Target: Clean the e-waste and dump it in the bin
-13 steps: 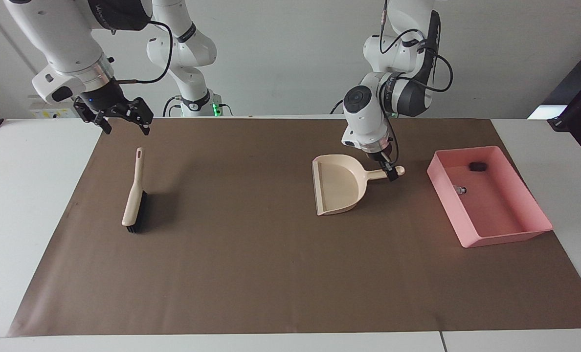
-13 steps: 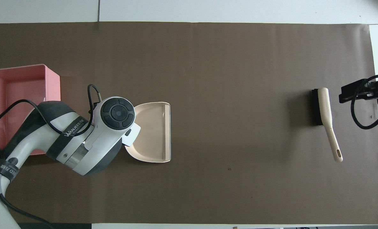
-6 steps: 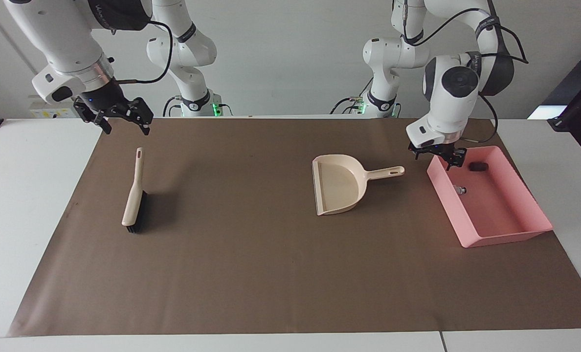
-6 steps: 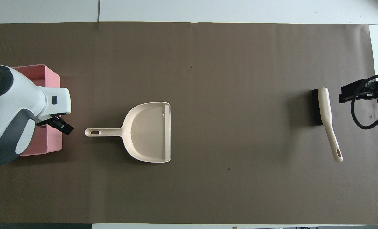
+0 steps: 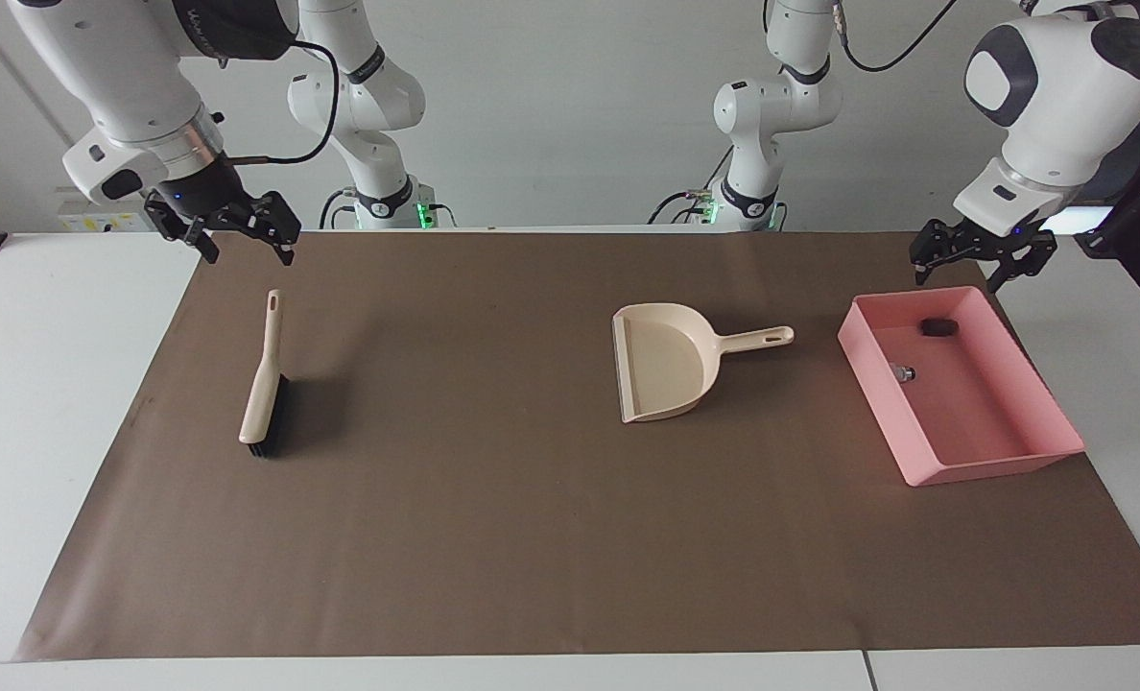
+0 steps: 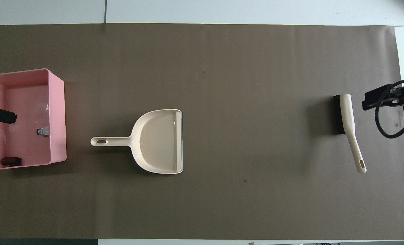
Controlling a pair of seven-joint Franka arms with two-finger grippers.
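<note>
My left jaws hang spread and empty above the bin, at the counter's left-arm end. Both e-waste parts lie inside it: the dark cylinder and the white piece. The dustpan rests mid-counter, the brush near my right jaws, also spread and empty. Risk: dropping low, I could clip the bin's wall and spill everything.

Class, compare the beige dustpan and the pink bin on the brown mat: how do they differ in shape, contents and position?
The dustpan has a long handle and one open edge; the bin is a rectangle walled all round, with no handle. The dustpan is empty; the bin holds a dark cylinder and a small whitish part. The dustpan lies mid-mat; the bin sits at the left arm's end. Both are shallow plastic containers resting flat on the mat.
</note>
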